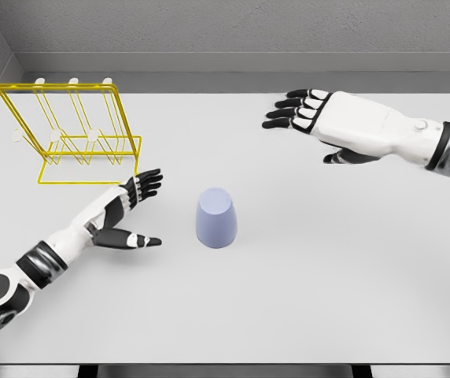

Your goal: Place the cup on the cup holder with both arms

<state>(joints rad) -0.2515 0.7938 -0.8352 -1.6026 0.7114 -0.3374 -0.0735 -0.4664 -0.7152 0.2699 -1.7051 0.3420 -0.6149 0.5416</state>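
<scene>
Left hand (130, 209) beside upturned lavender cup (216, 218)

The cup (215, 219) looks like smooth matt plastic in pale lavender-blue, with no gloss. The cup holder (71, 132) is thin yellow wire, seemingly coated metal, with small white tips on its pegs. The table (327, 276) is a smooth, matt, light grey surface. Both hands, left hand (130, 213) and right hand (319, 126), show glossy white shells with black finger segments.
</scene>
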